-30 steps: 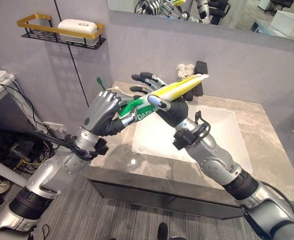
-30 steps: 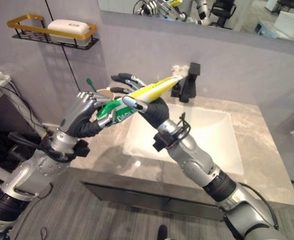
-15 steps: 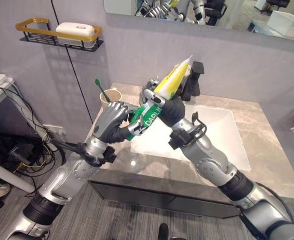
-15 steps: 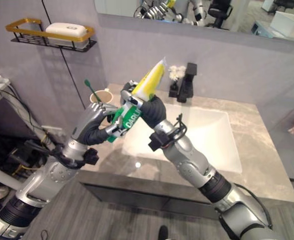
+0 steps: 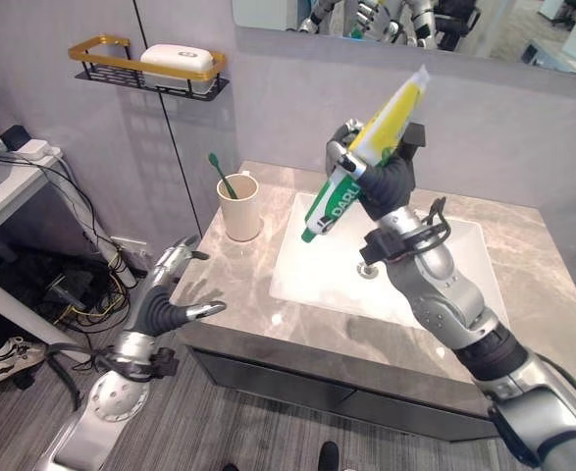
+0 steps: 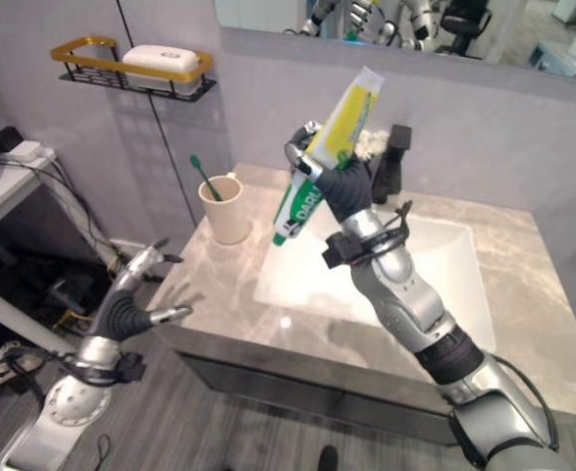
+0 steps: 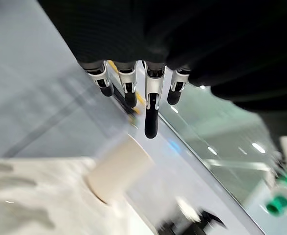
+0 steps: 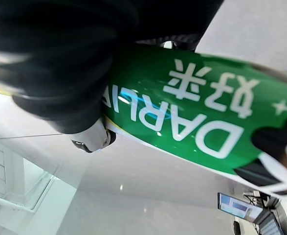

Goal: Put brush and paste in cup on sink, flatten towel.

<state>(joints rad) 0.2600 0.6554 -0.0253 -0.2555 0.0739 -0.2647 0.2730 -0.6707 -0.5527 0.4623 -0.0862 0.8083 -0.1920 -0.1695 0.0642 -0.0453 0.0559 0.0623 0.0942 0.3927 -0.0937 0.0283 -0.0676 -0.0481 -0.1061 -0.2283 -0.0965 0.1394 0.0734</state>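
My right hand (image 5: 384, 183) is shut on a yellow and green toothpaste tube (image 5: 375, 126), held tilted in the air over the white sink basin (image 5: 346, 280), green end down. In the right wrist view the tube's green part (image 8: 207, 129) lies across the curled fingers. A beige cup (image 5: 240, 206) stands on the counter left of the basin with a green toothbrush (image 5: 220, 175) in it. My left hand (image 5: 162, 312) hangs open and empty, low at the counter's front left corner. The left wrist view has its straight fingers (image 7: 151, 110) pointing toward the cup (image 7: 116, 169).
A black faucet (image 5: 412, 137) stands behind the basin. A gold-rimmed wall shelf (image 5: 145, 67) holding a white soap is above and left of the cup. The grey marble counter (image 5: 238, 280) has bare room in front of the cup. A mirror runs along the wall above.
My left hand has let go of the tube and dropped to the counter's front left corner. My right hand alone now holds the tube, still over the basin. The camera has shifted.
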